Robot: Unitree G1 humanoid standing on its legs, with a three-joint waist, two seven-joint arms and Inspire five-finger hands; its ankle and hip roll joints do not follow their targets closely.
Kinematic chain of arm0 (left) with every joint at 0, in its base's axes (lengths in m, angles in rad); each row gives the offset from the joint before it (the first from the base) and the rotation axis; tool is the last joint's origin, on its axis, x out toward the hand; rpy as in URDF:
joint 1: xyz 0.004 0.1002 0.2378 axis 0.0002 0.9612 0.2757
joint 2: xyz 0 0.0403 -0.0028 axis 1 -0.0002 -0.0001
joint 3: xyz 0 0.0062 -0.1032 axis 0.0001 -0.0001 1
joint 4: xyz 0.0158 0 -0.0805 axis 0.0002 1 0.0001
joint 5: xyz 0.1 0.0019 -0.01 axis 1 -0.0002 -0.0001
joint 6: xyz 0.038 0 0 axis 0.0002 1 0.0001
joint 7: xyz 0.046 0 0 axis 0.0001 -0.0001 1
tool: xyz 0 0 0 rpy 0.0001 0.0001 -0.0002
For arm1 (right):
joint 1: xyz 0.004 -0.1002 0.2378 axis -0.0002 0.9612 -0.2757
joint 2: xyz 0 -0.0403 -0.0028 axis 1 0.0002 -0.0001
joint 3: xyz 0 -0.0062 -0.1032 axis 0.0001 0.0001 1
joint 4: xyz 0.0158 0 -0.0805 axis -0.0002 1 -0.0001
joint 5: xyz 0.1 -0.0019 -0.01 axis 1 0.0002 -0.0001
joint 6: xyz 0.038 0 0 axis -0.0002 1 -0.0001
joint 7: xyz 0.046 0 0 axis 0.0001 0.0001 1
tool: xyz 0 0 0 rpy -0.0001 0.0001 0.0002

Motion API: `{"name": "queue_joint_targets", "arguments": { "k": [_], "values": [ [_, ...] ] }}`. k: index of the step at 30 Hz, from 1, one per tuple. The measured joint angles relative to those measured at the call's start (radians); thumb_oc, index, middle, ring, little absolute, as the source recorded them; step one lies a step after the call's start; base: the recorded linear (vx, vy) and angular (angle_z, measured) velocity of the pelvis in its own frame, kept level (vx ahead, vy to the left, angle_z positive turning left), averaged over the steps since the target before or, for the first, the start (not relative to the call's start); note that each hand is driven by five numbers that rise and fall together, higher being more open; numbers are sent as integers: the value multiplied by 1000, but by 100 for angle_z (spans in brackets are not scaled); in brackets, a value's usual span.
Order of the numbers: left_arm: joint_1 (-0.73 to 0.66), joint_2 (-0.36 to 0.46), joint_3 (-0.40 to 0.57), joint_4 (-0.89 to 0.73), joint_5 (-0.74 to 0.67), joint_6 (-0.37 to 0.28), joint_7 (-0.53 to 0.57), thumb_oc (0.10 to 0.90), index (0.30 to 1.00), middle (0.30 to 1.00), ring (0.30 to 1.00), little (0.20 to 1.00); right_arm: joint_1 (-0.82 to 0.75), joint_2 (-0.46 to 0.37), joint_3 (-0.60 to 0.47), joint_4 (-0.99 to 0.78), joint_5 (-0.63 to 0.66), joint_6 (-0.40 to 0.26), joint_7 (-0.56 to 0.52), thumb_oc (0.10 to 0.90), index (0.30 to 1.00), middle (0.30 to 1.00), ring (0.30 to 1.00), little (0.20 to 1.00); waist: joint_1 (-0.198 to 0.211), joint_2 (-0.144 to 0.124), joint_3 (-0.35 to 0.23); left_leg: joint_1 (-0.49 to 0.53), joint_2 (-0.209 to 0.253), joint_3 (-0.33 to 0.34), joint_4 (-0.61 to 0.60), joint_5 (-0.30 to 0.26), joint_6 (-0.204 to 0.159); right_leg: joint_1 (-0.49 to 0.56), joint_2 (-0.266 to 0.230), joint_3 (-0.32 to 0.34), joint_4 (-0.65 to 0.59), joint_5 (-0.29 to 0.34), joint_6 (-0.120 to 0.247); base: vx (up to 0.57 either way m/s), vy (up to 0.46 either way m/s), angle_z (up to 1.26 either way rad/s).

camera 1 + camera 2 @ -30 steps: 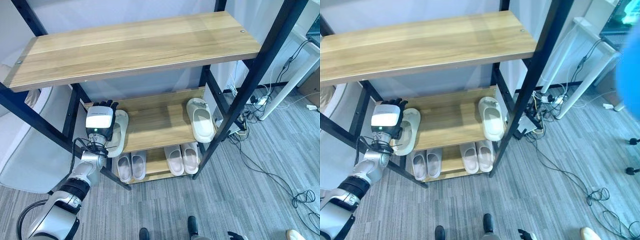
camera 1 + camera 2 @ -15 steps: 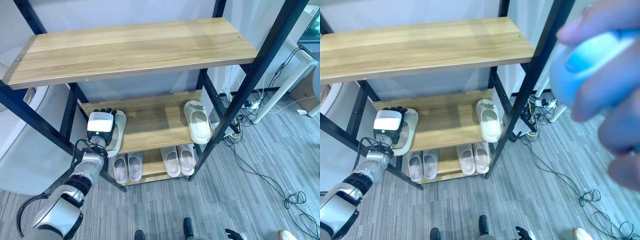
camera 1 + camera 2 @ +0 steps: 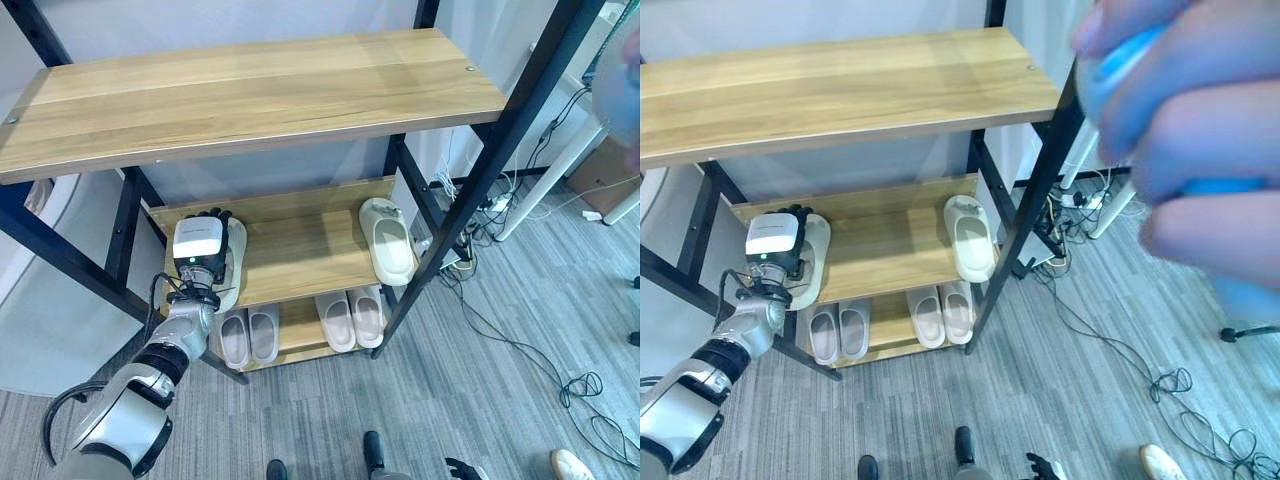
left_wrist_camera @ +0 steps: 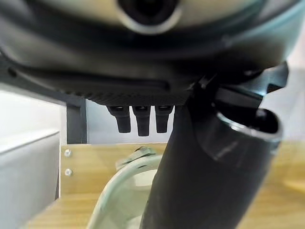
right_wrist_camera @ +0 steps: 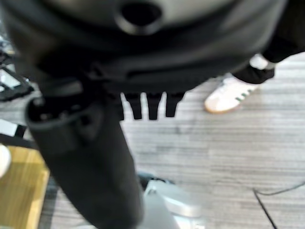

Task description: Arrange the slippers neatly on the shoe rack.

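- Slipper (image 3: 234, 262) under the left hand (image 3: 199, 246), fingers straight above it, ungripped: a careless nudge could slide it off the middle shelf (image 3: 300, 255).
- Right hand (image 5: 147, 102), relaxed, hangs idle.

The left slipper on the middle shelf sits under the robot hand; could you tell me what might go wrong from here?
1. The left slipper lies at the middle shelf's left end under the left robot hand; a sideways nudge could tip it off the edge.
2. Its mate lies far off at the right end, so the pair may stay split.
3. The hand works close to the black frame post and could knock it.
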Motion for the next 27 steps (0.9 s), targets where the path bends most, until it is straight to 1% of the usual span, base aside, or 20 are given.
{"name": "queue_joint_targets", "arguments": {
  "k": [4, 10, 12, 14, 16, 20, 21, 23, 25, 27],
  "values": [
    [-1, -9, -9, 18, -26, -18, 1, 400, 300, 300, 300, 300, -2, 0, 3, 0, 0, 4, 0, 800, 900, 900, 900, 900, -2, 3, -7, 1, 0, 7, 0, 0, 0, -4, 0, 7, 0, 1, -1, 11, -8, -5],
    [-10, -14, -9, 3, -53, -21, 19, 400, 300, 300, 300, 300, -1, -2, 3, 0, 0, 8, -1, 800, 900, 900, 900, 900, -1, 10, -12, 1, 0, 11, 0, 0, 0, -5, 1, 12, 0, 4, 0, 2, -3, -1],
    [12, -18, -13, -68, -20, -25, 37, 400, 300, 300, 300, 300, 2, -2, 4, 1, 0, 9, -2, 800, 900, 900, 900, 900, 3, 12, -12, 2, 0, 11, 1, 0, 0, -4, 1, 12, 0, 4, 0, 0, 0, 0],
    [38, -51, -26, -110, 13, -54, 43, 400, 300, 300, 300, 300, 1, -3, 14, 2, 0, 10, -3, 800, 900, 900, 900, 900, 1, 12, -12, 15, 0, 15, 0, 0, 0, 8, 0, 14, 0, 4, 0, -5, -31, -4],
    [66, -83, -26, -152, 20, -61, 43, 400, 300, 300, 300, 300, 1, -2, 15, 5, 0, 12, -8, 800, 900, 900, 900, 900, 1, 14, -12, 21, 0, 16, 0, 0, 0, 13, 1, 15, 0, 4, 0, -10, -49, -3],
    [131, -100, -25, -250, 20, -88, 42, 400, 300, 300, 300, 300, 2, -3, 15, 6, 2, 17, -11, 800, 900, 900, 900, 900, 0, 20, -9, 44, 3, 17, -1, 0, 0, 35, 3, 15, -7, 3, 1, -2, -57, -1],
    [150, -103, -26, -274, 19, -104, 42, 400, 300, 300, 300, 300, 0, -4, 14, 7, 4, 19, -14, 800, 900, 900, 900, 900, 2, 24, -9, 52, 9, 17, -2, 0, 0, 42, 3, 15, -7, -2, 6, 13, -89, 0],
    [202, -102, -15, -340, 20, -110, 42, 400, 300, 300, 300, 300, 6, -4, 4, 3, 4, 20, -19, 800, 900, 900, 900, 900, 0, 32, -7, 69, 11, 17, -3, -1, 0, 60, 4, 14, -7, -6, 10, 13, -55, 0],
    [219, -103, -16, -352, 26, -126, 42, 400, 300, 300, 300, 300, 10, -5, -5, 4, 4, 20, -20, 800, 900, 900, 900, 900, 2, 37, -4, 81, 11, 17, -4, -2, 0, 73, 5, 14, -7, -7, 9, -5, -107, 2],
    [236, -99, -14, -348, 53, -120, 43, 400, 300, 300, 300, 300, -5, -15, -7, 3, 4, 22, -20, 800, 900, 900, 900, 900, 6, 55, -1, 90, 16, 16, -4, -6, 6, 84, 5, 11, -7, -7, 9, -5, -155, 2]
  ]
}}
